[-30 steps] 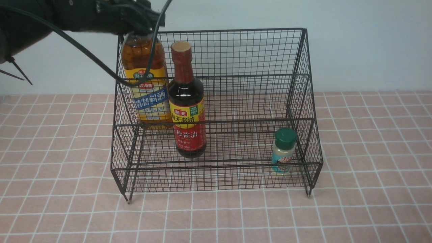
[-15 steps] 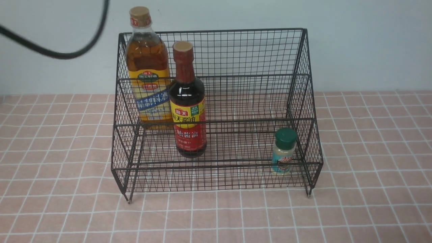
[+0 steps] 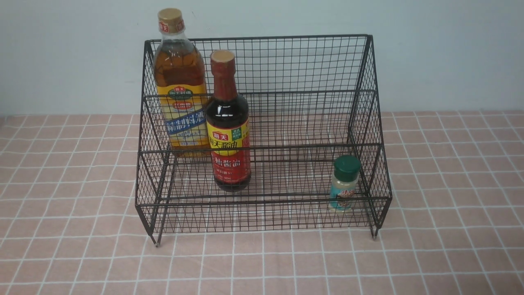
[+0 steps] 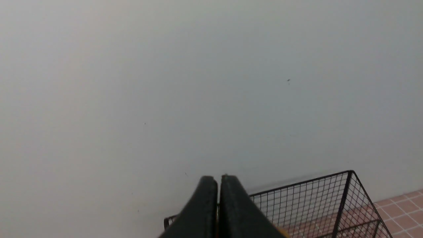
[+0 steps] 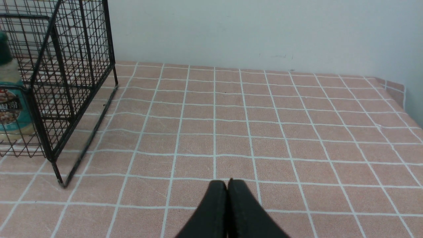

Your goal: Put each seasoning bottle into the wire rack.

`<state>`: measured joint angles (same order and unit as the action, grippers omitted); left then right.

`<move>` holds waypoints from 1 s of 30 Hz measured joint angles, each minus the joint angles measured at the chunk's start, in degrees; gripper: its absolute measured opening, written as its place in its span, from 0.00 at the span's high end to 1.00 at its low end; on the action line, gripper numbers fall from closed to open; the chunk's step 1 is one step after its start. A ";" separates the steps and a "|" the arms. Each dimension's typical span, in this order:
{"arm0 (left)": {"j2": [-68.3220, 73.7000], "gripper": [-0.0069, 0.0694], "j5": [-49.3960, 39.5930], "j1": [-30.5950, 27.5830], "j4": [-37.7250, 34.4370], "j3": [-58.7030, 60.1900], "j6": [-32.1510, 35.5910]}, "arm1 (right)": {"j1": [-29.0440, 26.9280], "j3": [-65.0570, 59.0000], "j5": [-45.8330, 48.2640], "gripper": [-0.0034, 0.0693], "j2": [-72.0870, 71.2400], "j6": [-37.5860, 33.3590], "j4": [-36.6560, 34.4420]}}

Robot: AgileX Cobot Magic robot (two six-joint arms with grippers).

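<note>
Three seasoning bottles stand upright inside the black wire rack (image 3: 360, 102). The tall amber bottle (image 3: 180, 88) with a gold cap is on the upper tier at the left. In front of it, on the lower tier, is the dark soy bottle (image 3: 227, 127). The small green-capped shaker (image 3: 344, 183) stands at the lower right, and also shows in the right wrist view as the shaker (image 5: 10, 99). No arm appears in the front view. My left gripper (image 4: 218, 180) is shut and empty, high above the rack (image 4: 317, 205), facing the wall. My right gripper (image 5: 227, 183) is shut and empty, low over the tablecloth to the right of the rack (image 5: 79, 66).
A pink checked tablecloth (image 3: 450, 205) covers the table on all sides of the rack. A pale wall (image 3: 450, 53) rises close behind it. The table's right edge (image 5: 401, 96) shows in the right wrist view.
The left arm let go of the tall amber bottle's cap, lifted out of the front view with its cable, and its jaws closed. The bottles and the right gripper stayed put.
</note>
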<state>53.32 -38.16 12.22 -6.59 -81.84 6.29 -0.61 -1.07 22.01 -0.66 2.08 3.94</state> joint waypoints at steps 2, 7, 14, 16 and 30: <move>-5.29 0.92 -0.72 0.00 -0.13 5.35 -0.51 | 0.00 0.00 0.00 0.97 0.00 0.00 0.00; -16.53 0.92 -1.25 0.00 -2.51 17.87 -2.70 | 0.00 0.00 0.00 0.97 0.00 0.00 0.00; -29.54 0.92 -2.07 0.00 -7.12 31.43 -4.10 | 0.00 0.00 0.00 0.97 0.00 0.00 0.00; -31.54 0.92 -2.09 0.00 -7.13 33.33 -4.00 | 0.00 0.00 0.00 0.97 0.00 0.00 0.00; -37.44 0.92 -1.96 -0.14 2.09 36.73 -3.01 | 0.00 0.00 0.00 0.97 0.00 0.00 0.00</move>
<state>15.88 -40.12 12.08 -4.49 -45.11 3.28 -0.61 -1.07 22.01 -0.66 2.08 3.94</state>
